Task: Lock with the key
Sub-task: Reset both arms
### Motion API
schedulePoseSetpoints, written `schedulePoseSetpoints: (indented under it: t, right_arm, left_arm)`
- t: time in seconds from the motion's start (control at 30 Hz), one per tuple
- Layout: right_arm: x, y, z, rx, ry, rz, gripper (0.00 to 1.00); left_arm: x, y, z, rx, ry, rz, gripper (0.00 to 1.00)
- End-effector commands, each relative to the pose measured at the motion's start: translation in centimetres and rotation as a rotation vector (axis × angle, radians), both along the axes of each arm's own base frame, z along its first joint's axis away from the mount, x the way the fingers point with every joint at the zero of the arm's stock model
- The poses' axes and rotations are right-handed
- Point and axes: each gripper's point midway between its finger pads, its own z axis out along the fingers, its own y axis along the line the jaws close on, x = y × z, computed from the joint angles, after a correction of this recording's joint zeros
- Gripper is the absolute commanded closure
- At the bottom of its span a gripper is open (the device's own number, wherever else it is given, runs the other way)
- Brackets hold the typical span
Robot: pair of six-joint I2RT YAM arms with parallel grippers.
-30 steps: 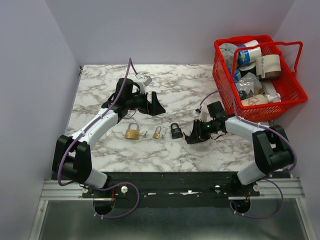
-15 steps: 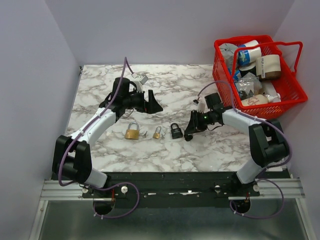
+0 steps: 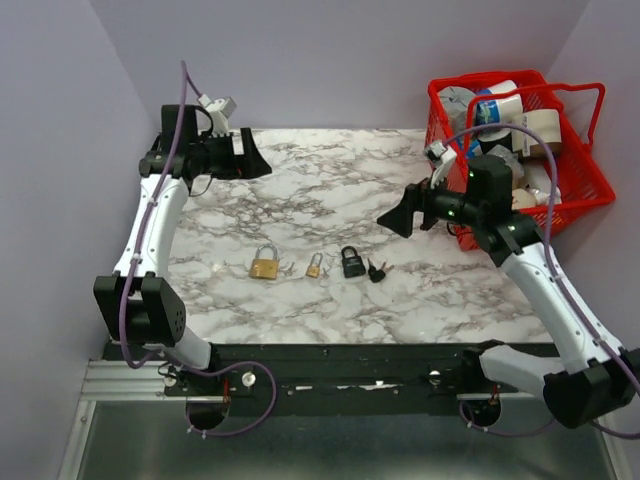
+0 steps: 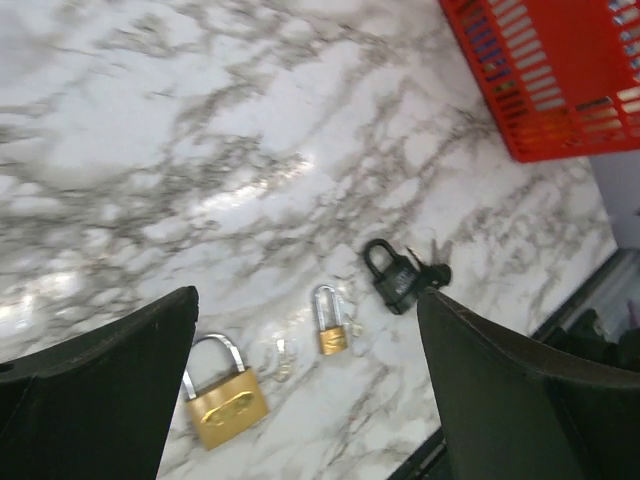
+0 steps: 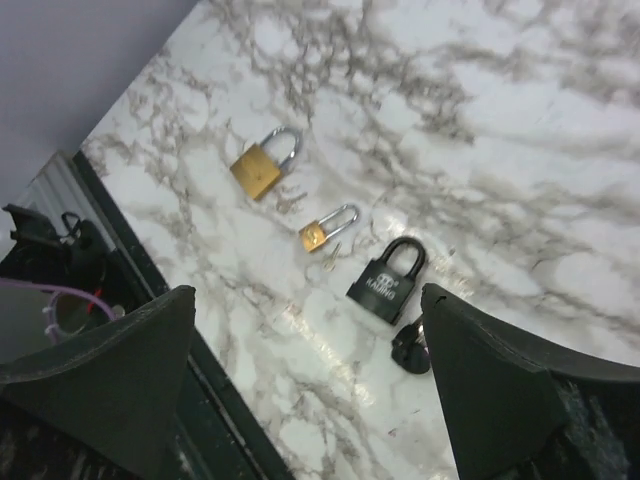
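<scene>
The black padlock lies flat on the marble table, shackle pointing away from the arms. The key, a tiny black-headed bunch, rests on the table against the padlock's right side, free of both grippers. The right wrist view shows the padlock and the key far below my right gripper, which is open and empty. My right gripper hangs above the table, right of the padlock. My left gripper is raised at the back left, open and empty; its view shows the padlock and key.
A large brass padlock and a small brass padlock lie in a row left of the black one. A red basket full of items stands at the back right, just behind my right wrist.
My right gripper has opened, leaving the key beside the black padlock, and lifted back to the right. The left arm has swung up and away to the back left.
</scene>
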Motion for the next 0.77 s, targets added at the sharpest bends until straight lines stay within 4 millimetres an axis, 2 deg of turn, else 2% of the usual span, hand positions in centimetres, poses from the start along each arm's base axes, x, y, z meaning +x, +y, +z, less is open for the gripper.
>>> schedulePoseSetpoints:
  t: [0.0,0.03,0.07,0.1,0.13,0.17,0.2,0.23,0.27,0.3,0.33,0.37,0.43,0.47,0.5,0.57,0.73]
  right_arm:
    - [0.4,-2.8,3.7,-0.088,-0.171,-0.100,0.00]
    - [0.3,-3.3,4.4,-0.093,-0.190,-0.122,0.00]
    - [0.4,-4.0,4.9,-0.102,-0.204,-0.161,0.00]
    - [0.3,-4.4,5.2,-0.105,-0.205,-0.184,0.00]
    - [0.2,-4.8,4.9,-0.110,-0.191,-0.207,0.00]
    - [0.1,-5.2,4.8,-0.106,-0.180,-0.235,0.00]
    - [-0.2,-5.9,5.0,-0.108,-0.195,-0.275,0.00]
    - [-0.4,-6.3,5.0,-0.104,-0.199,-0.295,0.00]
    - [-0.7,-6.6,3.8,-0.102,-0.172,-0.314,0.00]
    - [-1.2,-7.1,3.9,-0.094,-0.185,-0.337,0.00]
    - [-1.4,-7.4,3.6,-0.089,-0.181,-0.351,0.00]
    - [-1.5,-7.9,2.1,-0.095,-0.146,-0.370,0.00]
    - [-2.0,-8.5,1.2,-0.095,-0.137,-0.388,0.00]
    - [-2.1,-8.9,0.6,-0.096,-0.124,-0.405,0.00]
    - [-2.3,-9.0,-0.4,-0.100,-0.108,-0.404,0.00]
    - [-2.5,-9.4,-0.5,-0.093,-0.114,-0.417,0.00]
    - [-2.9,-9.6,-0.8,-0.082,-0.117,-0.422,0.00]
  left_arm:
    - [-0.8,6.0,1.6,0.208,-0.010,0.133,0.01]
    - [-0.8,7.0,1.7,0.255,-0.022,0.170,0.01]
    - [-1.1,7.3,1.5,0.272,-0.025,0.173,0.01]
    - [-1.7,7.6,2.1,0.299,-0.061,0.175,0.01]
    - [-2.0,8.1,2.0,0.318,-0.066,0.189,0.01]
    - [-2.6,8.4,0.7,0.336,-0.044,0.202,0.01]
    - [-3.2,8.7,1.3,0.364,-0.093,0.198,0.01]
    - [-3.7,8.7,0.9,0.374,-0.094,0.201,0.01]
    - [-4.4,9.0,-0.8,0.402,-0.066,0.203,0.01]
    - [-5.0,9.3,-0.7,0.417,-0.087,0.211,0.01]
    - [-5.5,8.6,-1.3,0.436,-0.088,0.191,0.01]
    - [-6.3,8.5,-2.9,0.452,-0.060,0.180,0.01]
    - [-6.9,8.5,-3.3,0.470,-0.075,0.187,0.01]
    - [-7.5,8.1,-4.5,0.478,-0.059,0.170,0.01]
    - [-7.6,8.1,-4.4,0.488,-0.074,0.177,0.01]
    - [-8.2,7.5,-5.4,0.495,-0.064,0.161,0.01]
    - [-8.2,6.8,-5.5,0.524,-0.077,0.159,0.01]
